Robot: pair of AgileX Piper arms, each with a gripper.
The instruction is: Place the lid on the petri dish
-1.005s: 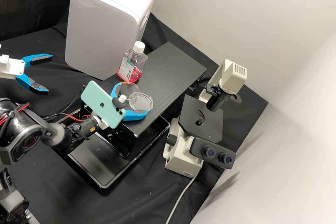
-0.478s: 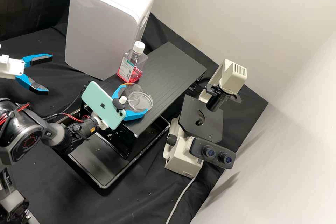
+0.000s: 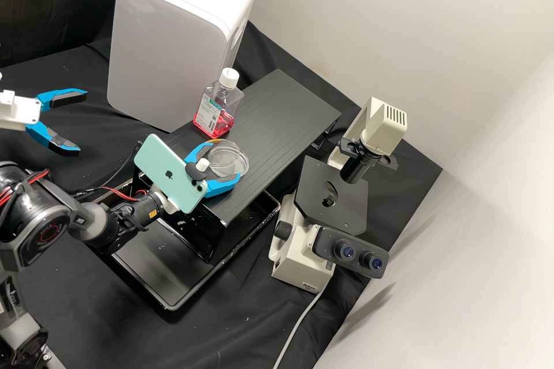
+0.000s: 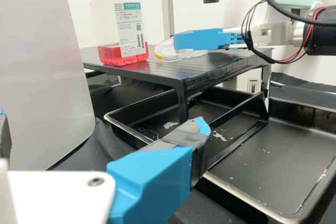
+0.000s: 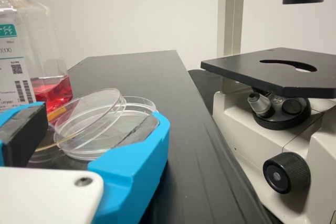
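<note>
Black shelf (image 3: pixel 277 109) bears the petri dish (image 5: pixel 137 103), lid (image 5: pixel 86 111) tilted between right fingers (image 5: pixel 134 163).

Counted at the bench: two grippers, the left gripper (image 3: pixel 78 121) and the right gripper (image 3: pixel 222 162), each with two blue fingers. One petri dish (image 5: pixel 134 115), one lid (image 5: pixel 86 113) and one flask (image 3: pixel 216 105) of red liquid are recorded. Also noted: one white cabinet (image 3: pixel 173 34), one microscope (image 3: pixel 337 213), one raised black shelf (image 3: pixel 277 109), one black tray (image 3: pixel 167 265) and one mint-green phone (image 3: pixel 170 173).
</note>
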